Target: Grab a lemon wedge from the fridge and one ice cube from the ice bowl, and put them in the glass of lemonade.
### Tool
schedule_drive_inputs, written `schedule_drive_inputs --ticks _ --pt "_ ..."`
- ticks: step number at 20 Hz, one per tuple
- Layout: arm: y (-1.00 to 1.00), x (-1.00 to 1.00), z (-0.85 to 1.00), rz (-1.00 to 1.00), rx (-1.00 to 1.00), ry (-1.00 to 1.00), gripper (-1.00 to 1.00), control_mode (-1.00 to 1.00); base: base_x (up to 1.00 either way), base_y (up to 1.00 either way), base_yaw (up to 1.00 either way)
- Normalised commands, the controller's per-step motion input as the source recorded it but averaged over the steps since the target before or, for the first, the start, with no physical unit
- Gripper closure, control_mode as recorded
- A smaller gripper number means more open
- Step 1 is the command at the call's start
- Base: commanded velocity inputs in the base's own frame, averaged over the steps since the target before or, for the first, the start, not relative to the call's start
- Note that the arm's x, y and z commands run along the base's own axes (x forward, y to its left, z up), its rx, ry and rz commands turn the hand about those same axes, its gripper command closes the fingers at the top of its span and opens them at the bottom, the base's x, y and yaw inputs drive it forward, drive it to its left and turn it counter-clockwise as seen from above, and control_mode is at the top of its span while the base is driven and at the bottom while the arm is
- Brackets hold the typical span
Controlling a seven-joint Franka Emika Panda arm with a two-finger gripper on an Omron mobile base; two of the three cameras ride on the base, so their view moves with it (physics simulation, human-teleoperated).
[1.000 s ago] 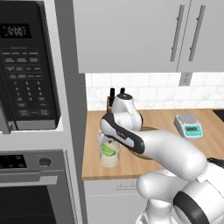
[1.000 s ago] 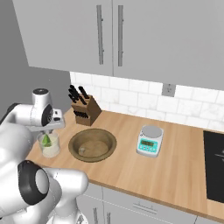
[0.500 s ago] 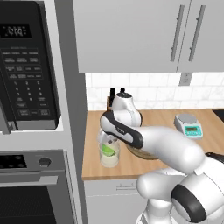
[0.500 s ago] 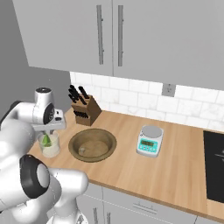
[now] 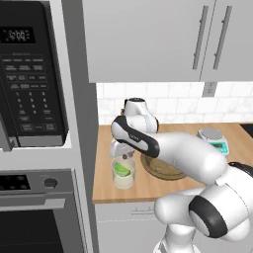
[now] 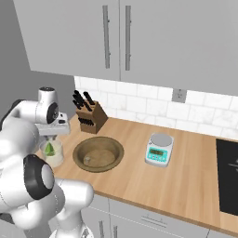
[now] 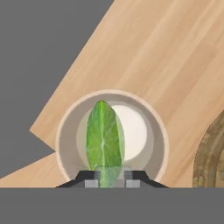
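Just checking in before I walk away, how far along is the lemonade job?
The green lemon wedge lies in the clear glass of lemonade, already released. The ice cube step is left: a small pale piece lies in the brown wooden bowl.

The arm reaches forward and left, elbow bent, wrist turned straight down. The gripper (image 7: 110, 178) points downward, its two dark fingertips (image 7: 91, 183) a narrow gap apart, with nothing between them
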Motion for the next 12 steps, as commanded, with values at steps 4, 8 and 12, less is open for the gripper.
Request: schedule_drive_inputs --ticks 4,8,12 --pt "0.00 0.25 0.00 0.00 0.00 -0.01 1.00 -1.00 0.00 0.00 0.00" --pt "0.00 0.12 0.00 0.00 0.00 -0.01 1.00 -1.00 0.00 0.00 0.00" --pt "0.01 0.00 -0.03 0.00 0.00 0.00 1.00 -1.00 0.00 0.00 0.00"
